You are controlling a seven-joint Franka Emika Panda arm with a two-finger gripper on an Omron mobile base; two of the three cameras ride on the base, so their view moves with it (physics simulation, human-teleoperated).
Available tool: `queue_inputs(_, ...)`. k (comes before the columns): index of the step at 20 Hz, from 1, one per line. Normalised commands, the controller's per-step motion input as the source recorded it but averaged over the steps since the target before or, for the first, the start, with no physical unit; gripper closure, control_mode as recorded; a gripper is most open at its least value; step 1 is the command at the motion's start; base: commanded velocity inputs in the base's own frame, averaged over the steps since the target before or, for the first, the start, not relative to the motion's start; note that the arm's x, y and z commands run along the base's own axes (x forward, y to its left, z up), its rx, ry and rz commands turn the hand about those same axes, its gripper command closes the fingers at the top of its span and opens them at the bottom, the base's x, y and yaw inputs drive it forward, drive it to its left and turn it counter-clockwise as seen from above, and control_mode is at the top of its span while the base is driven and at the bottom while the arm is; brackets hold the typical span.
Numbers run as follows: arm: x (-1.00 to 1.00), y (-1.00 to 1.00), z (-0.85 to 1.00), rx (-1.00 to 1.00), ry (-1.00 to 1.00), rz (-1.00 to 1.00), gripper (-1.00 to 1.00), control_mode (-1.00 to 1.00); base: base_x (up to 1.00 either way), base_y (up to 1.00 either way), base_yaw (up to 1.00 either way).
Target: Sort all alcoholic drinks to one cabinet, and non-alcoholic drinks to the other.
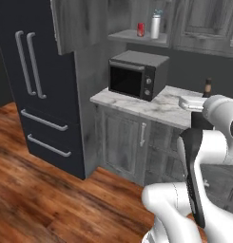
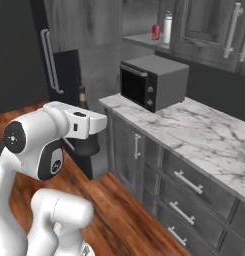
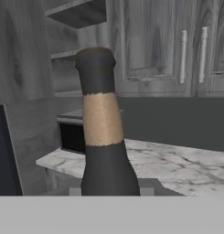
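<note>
A squat dark bottle (image 3: pixel 103 123) with a long thin neck and a tan band rises straight up close in front of the hand camera. My gripper (image 2: pixel 87 141) is shut on its upper body, and the bottle hangs in the air in front of the counter. Its neck (image 1: pixel 208 87) pokes up behind my white arm in the left base view. In the open upper cabinet, a small red can (image 1: pixel 140 29) and a taller pale bottle with a light-blue cap (image 1: pixel 156 25) stand side by side on the shelf (image 1: pixel 125 36); both also show as can (image 2: pixel 155 31) and bottle (image 2: pixel 167 27).
A dark microwave (image 1: pixel 137 73) sits on the marble counter (image 1: pixel 158 108) under the open shelf. A tall dark fridge (image 1: pixel 37 80) stands to the left. Closed upper cabinet doors (image 2: pixel 206 25) are to the right, drawers (image 2: pixel 189 185) below, wooden floor (image 1: pixel 37 190) in front.
</note>
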Motion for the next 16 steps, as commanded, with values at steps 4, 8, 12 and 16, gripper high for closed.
queue_inputs(4,0.00,0.00,0.00,0.00,0.00,0.00,1.00,1.00,-0.64,-0.14,0.00)
queue_inputs(8,0.00,0.00,0.00,0.00,0.00,0.00,1.00,1.00,-0.61,-0.17,0.00)
queue_inputs(12,0.00,0.00,0.00,0.00,0.00,0.00,1.00,1.00,-0.53,-0.26,-0.07)
queue_inputs(16,0.00,0.00,0.00,0.00,0.00,0.00,1.00,1.00,-0.43,-0.38,-0.18)
